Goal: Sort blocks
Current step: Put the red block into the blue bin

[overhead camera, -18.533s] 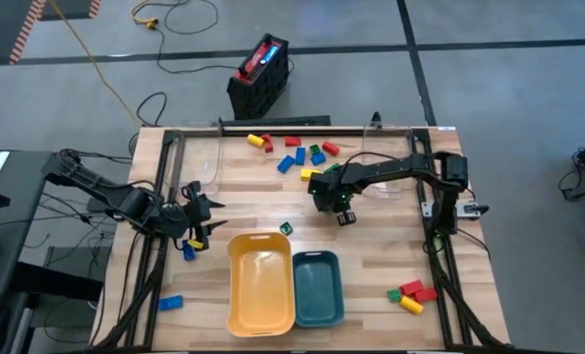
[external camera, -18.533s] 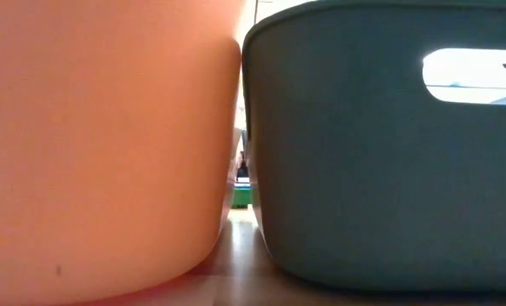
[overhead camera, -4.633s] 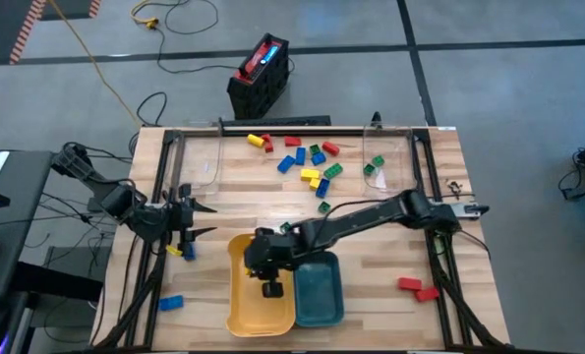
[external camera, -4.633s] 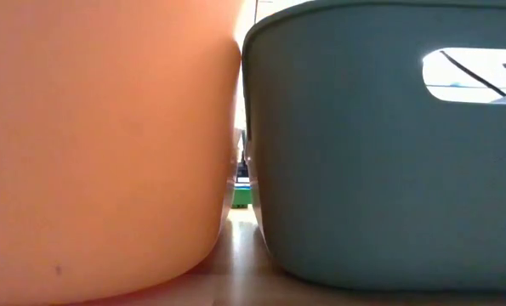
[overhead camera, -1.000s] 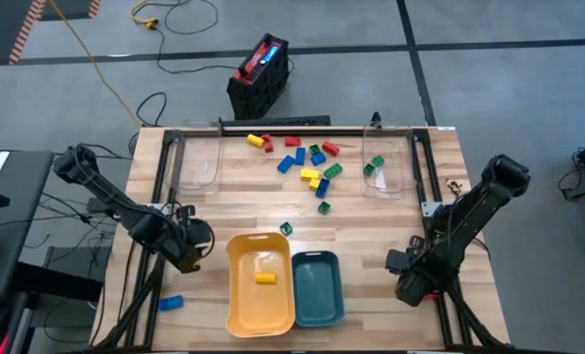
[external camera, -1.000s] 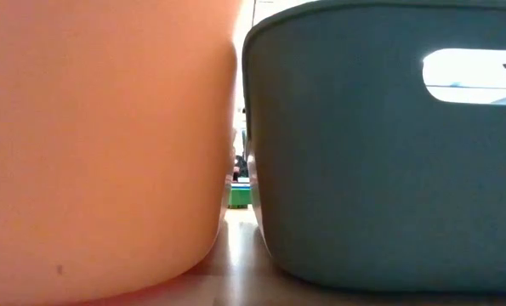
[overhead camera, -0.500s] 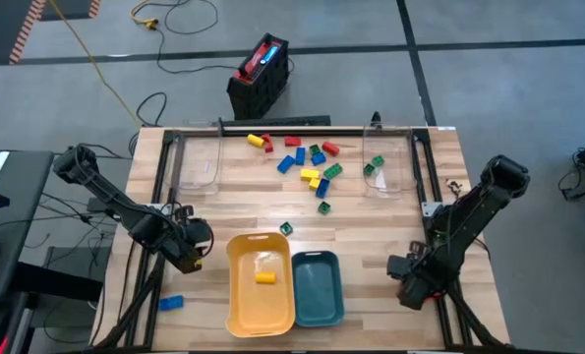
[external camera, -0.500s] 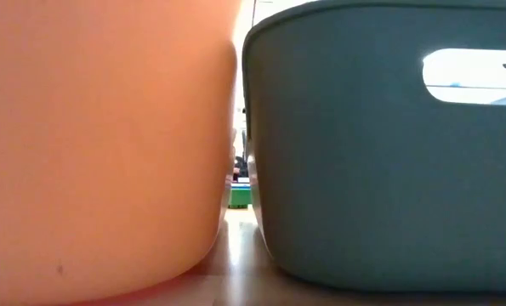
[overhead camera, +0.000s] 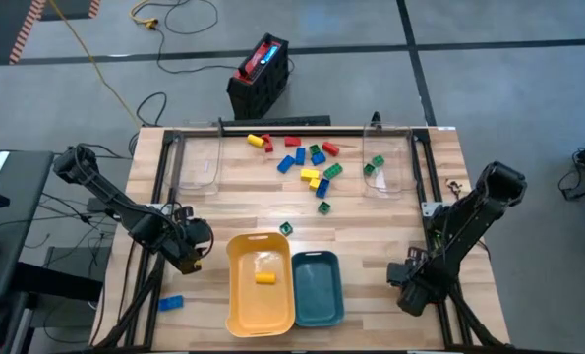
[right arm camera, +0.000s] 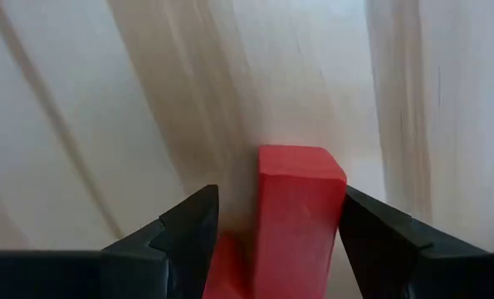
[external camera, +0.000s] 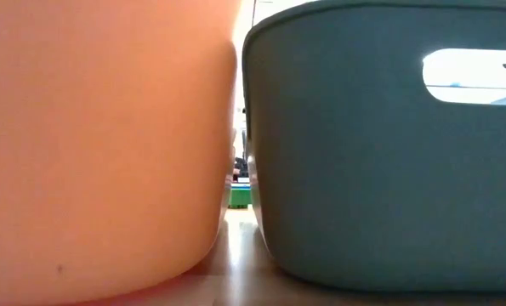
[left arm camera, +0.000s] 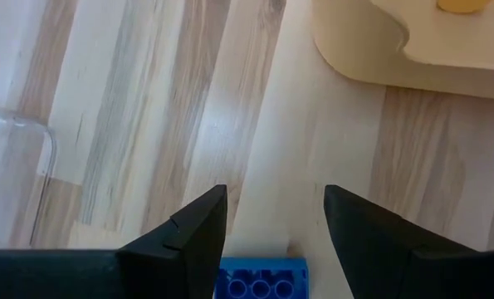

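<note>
The right hand (right arm camera: 271, 228) is down at the bench (overhead camera: 371, 246), its fingers apart with a red block (right arm camera: 300, 208) standing between them, near one finger and not yet clamped. A second bit of red shows low beside it. I judge this a straddle before a pinch.

The left hand (left arm camera: 273, 224) is likewise part open but well above a blue block (left arm camera: 261, 278) seen between its fingers, too high to close on the block's sides. Another blue block (overhead camera: 170, 303) lies on the bench a little way off from this hand.

Just beyond the left hand sits the yellow tray (overhead camera: 238, 295), holding one yellow block (overhead camera: 263, 278); the teal tray (overhead camera: 319, 305) touching it looks bare inside. Farther off lies the main scatter of blocks (overhead camera: 307, 162), flanked by two clear containers (overhead camera: 382, 172); one has a green block (overhead camera: 374, 165) in it.
</note>
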Robot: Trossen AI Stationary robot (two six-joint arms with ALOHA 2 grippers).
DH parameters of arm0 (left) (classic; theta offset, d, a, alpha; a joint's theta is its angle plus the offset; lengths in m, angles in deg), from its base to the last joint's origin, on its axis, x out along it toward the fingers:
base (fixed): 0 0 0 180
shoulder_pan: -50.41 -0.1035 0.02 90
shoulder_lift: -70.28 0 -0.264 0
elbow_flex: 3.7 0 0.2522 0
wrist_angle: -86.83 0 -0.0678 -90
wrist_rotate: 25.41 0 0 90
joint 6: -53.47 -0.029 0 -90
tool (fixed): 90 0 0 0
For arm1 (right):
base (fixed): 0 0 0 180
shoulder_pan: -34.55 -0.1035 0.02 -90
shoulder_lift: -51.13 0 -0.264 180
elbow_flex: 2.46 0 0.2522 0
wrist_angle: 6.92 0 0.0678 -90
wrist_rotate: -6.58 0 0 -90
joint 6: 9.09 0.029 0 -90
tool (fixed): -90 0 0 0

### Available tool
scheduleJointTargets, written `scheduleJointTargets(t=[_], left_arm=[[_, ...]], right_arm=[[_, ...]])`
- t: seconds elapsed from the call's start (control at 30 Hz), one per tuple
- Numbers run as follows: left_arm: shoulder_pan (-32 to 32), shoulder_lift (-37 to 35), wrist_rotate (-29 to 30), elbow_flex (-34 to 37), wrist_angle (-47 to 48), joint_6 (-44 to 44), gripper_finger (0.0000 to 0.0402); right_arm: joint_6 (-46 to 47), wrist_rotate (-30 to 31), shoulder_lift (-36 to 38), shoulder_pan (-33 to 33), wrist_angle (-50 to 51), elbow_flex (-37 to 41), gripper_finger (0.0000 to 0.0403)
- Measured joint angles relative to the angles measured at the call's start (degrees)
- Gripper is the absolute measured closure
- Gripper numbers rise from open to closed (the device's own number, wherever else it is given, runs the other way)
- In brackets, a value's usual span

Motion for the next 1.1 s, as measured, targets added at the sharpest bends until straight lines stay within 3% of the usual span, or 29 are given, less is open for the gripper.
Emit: scheduleJointTargets(t=[0.27,0.57,0.77,0.97,1.1], left_arm=[[0.0,0.02,0.0,0.0,0.02,0.0,0.0203],[0.02,0.0,-0.27,0.0,0.07,0.0,0.0203],[0.02,0.01,0.07,0.0,0.37,-2.14,0.0203],[0.02,0.01,6.58,0.0,3.8,-4.18,0.0203],[0.02,0.0,10.75,0.0,7.15,-5.54,0.0203]], right_arm=[[-3.36,-1.87,-3.97,1.4,-2.52,-0.28,0.016],[-7.4,-2.25,-1.62,4.85,-1.2,0.04,0.0287],[-12.92,-0.77,2.11,11.34,-0.96,0.02,0.0289],[-21.81,9.4,10.65,20.7,-2.06,-2.88,0.0289],[-28.82,18.49,16.72,24.9,-14.8,-4.89,0.0289]])
